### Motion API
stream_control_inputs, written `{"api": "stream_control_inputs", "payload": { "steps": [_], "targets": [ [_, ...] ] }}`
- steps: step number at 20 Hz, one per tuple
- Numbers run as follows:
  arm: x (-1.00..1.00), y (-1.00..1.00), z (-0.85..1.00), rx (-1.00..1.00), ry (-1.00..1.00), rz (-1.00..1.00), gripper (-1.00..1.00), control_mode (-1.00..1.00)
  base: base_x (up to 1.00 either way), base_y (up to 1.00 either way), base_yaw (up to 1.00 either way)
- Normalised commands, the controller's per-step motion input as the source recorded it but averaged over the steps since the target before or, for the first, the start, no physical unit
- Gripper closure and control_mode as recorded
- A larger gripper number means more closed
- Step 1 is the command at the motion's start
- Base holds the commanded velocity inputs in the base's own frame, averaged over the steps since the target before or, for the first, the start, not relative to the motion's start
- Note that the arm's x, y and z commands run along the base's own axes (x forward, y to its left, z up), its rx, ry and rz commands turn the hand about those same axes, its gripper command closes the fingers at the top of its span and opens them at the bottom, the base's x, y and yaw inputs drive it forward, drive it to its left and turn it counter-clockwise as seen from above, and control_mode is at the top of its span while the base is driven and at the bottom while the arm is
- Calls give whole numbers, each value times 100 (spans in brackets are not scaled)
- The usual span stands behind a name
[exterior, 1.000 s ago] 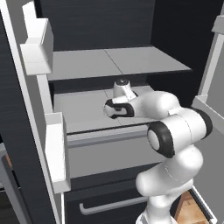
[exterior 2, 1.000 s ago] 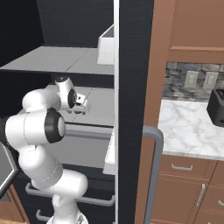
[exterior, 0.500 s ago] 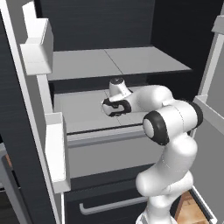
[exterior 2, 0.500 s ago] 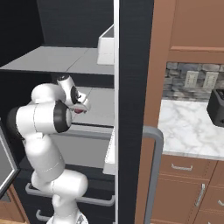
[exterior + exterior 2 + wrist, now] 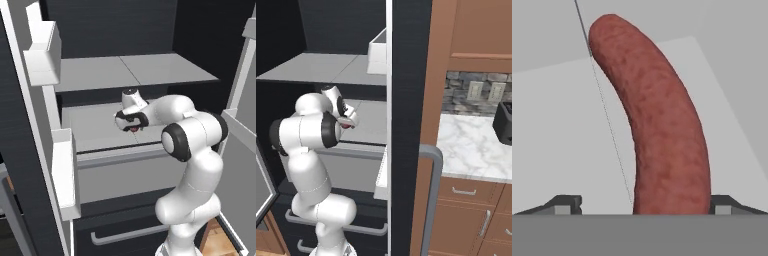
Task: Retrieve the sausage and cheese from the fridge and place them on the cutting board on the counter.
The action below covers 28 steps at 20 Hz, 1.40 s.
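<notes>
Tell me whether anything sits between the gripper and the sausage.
Nothing visible does. In the hand view the sausage lies on the grey fridge shelf, running up from between the two fingertips, with no other item in the gap.

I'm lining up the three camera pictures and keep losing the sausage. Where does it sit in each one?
Left base view: sausage, a small red sliver under the claw, centre of picture, on the grey fridge shelf.
Right base view: a red speck at the claw, left of centre.
Hand view: large, curved, running from top left to bottom centre, between the fingertips.
Shared landmark: the grey shelf under it.
</notes>
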Motion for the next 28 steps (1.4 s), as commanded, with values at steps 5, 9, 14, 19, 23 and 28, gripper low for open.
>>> {"api": "stream_control_inputs", "payload": {
  "steps": [5, 9, 14, 19, 23, 28],
  "targets": [
    [11, -2, -18, 1, 0, 0, 100, -100, 0, 0, 0],
    [0, 0, 0, 0, 0, 0, 100, -100, 0, 0, 0],
    [0, 0, 0, 0, 0, 0, 100, -100, 0, 0, 0],
    [0, 0, 0, 0, 0, 0, 100, -100, 0, 0, 0],
    [-14, -6, -8, 0, 0, 0, 100, -100, 0, 0, 0],
    [-70, -27, -23, 0, 0, 0, 100, -100, 0, 0, 0]
  ]
}}
